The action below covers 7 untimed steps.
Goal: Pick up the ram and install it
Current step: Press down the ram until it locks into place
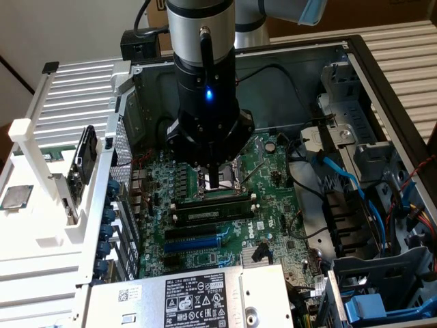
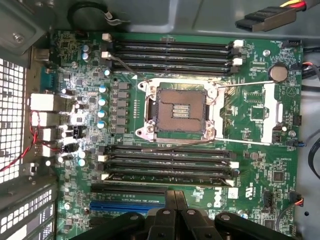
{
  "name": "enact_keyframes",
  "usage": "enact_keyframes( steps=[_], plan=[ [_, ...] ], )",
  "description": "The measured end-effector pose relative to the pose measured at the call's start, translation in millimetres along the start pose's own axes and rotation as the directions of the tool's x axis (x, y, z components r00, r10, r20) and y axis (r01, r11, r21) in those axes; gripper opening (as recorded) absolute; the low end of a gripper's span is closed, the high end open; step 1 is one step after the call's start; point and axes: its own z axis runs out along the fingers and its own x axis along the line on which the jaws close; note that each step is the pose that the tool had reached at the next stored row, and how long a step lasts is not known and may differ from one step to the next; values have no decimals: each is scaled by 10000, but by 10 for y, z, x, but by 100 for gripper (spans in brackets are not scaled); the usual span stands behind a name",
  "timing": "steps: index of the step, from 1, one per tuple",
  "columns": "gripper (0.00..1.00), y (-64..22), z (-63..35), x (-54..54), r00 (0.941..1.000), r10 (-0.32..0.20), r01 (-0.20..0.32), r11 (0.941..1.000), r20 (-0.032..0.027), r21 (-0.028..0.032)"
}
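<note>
- Exterior view: the gripper (image 1: 214, 179) hangs over the motherboard (image 1: 263, 171), fingers clenched and empty, just above the ram (image 1: 210, 212), which lies in a slot beside the blue expansion slot (image 1: 194, 241). Judged: press evenly and vertically until both end clips latch.
- Wrist view: the closed fingers (image 2: 171, 210) point at the ram (image 2: 167, 175); the CPU socket (image 2: 177, 111) stands open. The PC case wall (image 2: 150, 12) encloses the work; no surface visible.
</note>
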Motion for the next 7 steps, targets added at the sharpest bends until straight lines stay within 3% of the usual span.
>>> enact_keyframes(
  steps=[7],
  plan=[
    [10,0,0,0,9999,118,-118,9999,0,1]
  ],
)
